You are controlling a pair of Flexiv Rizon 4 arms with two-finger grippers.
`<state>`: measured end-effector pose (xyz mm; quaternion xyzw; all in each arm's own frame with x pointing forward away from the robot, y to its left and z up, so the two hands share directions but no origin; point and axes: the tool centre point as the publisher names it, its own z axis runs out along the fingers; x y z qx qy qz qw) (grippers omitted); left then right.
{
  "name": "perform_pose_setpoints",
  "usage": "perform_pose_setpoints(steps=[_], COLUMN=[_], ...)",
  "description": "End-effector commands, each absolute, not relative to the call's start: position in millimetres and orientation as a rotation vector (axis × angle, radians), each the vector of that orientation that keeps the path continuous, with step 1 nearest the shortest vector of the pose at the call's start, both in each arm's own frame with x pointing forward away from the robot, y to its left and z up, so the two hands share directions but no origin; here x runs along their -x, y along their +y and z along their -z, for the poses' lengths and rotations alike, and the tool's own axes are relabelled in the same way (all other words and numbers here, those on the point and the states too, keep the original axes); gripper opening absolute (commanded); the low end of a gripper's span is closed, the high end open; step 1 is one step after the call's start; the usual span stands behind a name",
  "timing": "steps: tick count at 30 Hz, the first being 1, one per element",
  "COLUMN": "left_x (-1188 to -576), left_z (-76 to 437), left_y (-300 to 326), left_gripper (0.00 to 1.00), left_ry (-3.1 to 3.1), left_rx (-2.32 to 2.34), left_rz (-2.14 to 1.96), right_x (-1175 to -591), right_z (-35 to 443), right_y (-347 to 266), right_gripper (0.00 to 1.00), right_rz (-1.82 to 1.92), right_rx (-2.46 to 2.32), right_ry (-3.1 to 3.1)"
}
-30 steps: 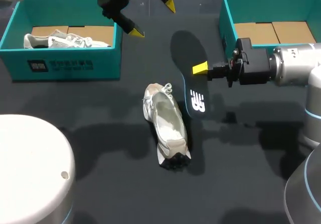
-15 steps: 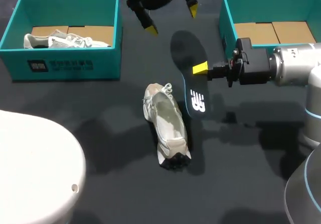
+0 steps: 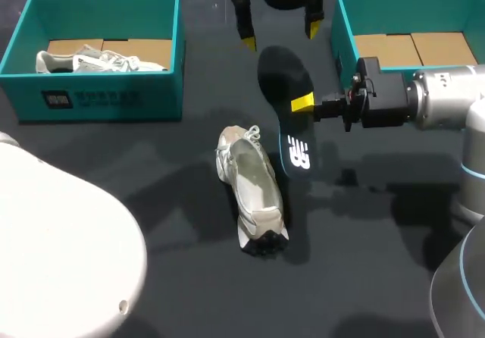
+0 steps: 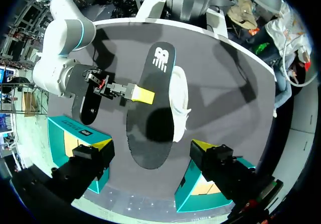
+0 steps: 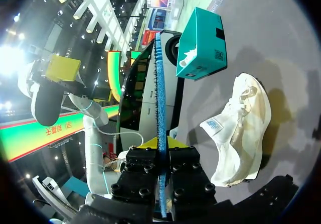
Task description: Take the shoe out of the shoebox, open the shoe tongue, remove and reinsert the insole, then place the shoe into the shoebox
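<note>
Fingers of the right gripper are pinching the insole, left gripper hangs wide open over its end by the far edge of the table.

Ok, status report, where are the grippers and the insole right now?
Right gripper shut on insole, mid-length. Left gripper open, over insole's wide end, not touching. Shoe on table beside insole, nothing blocking it.

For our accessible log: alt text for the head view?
The right gripper holds a dark insole beside a white shoe on the table. The open left gripper hovers at the insole's far end, between the left shoebox and right shoebox.
</note>
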<state>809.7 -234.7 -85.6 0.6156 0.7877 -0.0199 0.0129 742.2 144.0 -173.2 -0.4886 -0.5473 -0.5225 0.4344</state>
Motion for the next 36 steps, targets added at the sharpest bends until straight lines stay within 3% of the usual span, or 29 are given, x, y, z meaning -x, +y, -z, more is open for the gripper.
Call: perform_pose_setpoints(steps=[1, 11, 25, 36], left_x=[-808, -808, -792, -792], left_z=[85, 84, 81, 81], left_y=[-238, -227, -172, -172], left_gripper=[1.00, 1.00, 1.00, 1.00], left_ry=[2.616, 2.571, 2.165, 2.165], left_rx=[-2.030, -1.954, -1.659, -1.659], left_rz=[-0.200, -0.031, 0.808, 0.808], right_x=[-741, -741, -741, -741], right_z=[174, 174, 174, 174], right_y=[145, 145, 145, 145], right_gripper=[0.00, 0.00, 0.00, 0.00], right_rz=[1.302, 1.302, 1.302, 1.302], right_rx=[1.219, 1.219, 1.219, 1.219], right_ry=[-1.363, -1.363, -1.363, -1.363])
